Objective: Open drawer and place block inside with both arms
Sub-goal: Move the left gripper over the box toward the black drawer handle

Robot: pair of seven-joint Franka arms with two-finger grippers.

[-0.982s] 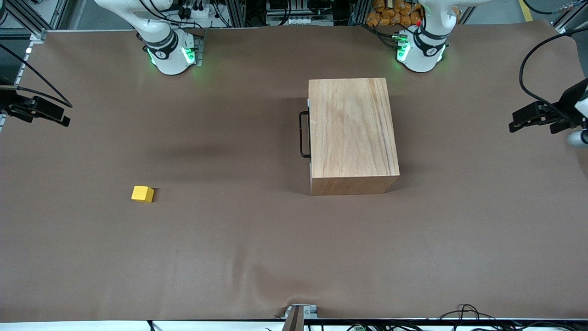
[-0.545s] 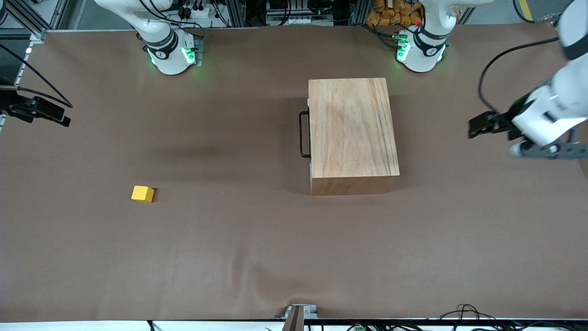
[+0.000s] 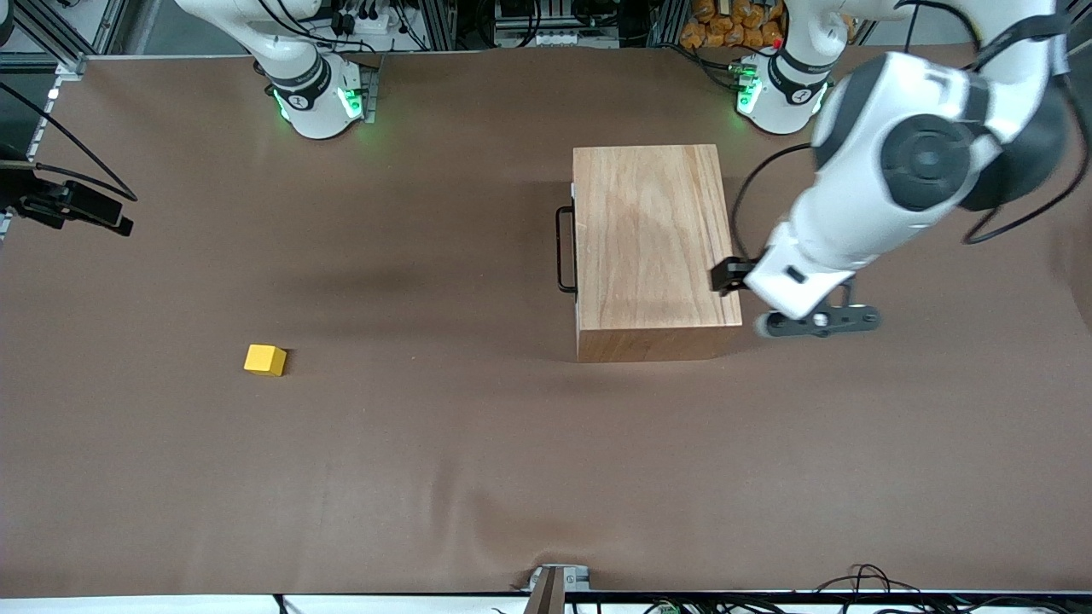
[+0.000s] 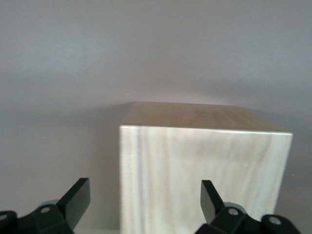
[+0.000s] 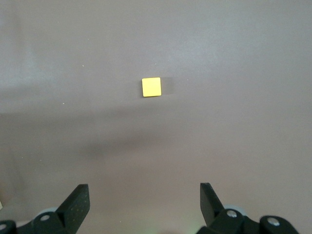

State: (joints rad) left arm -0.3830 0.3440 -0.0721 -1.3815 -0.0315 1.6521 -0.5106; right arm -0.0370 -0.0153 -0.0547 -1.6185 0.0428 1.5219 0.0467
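You've got the brown table, then the wooden box sitting toward the left arm's end of it. Drawer is shut: only its black handle shows, on the box side facing the right arm's end.

Left arm reaches in over the table. Left gripper sits at the box's edge, on the side away from the handle, jaws apart with nothing between them.

Right gripper is up at the table's edge at the right arm's end (arm waiting), jaws wide apart, nothing in them.

Block lies on the bare table, well apart from the box, nearer the front camera than the handle.
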